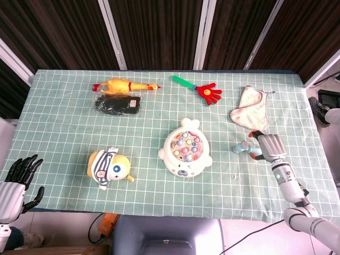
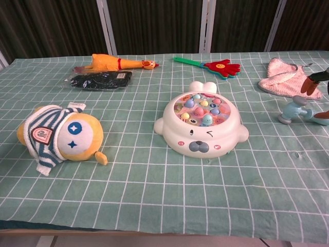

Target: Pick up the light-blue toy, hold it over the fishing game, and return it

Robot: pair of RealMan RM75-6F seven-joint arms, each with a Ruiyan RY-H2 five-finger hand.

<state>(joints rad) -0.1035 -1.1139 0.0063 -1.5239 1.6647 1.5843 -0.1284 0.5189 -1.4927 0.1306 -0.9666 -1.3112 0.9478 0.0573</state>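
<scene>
The light-blue toy (image 1: 243, 148) (image 2: 295, 111) lies on the green checked cloth to the right of the white fishing game (image 1: 185, 149) (image 2: 201, 126); its handle points right. My right hand (image 1: 269, 144) sits just right of the toy with its fingers lifted off it and apart. In the chest view only fingertips (image 2: 314, 81) show at the right edge, above the toy. My left hand (image 1: 17, 180) hangs off the table's front-left corner, fingers spread, holding nothing.
A pink cloth (image 1: 251, 109) lies just behind the toy. A red hand clapper (image 1: 201, 89), a yellow rubber chicken (image 1: 123, 85) and a black packet (image 1: 117, 105) sit at the back. A striped plush (image 1: 109, 166) lies front left.
</scene>
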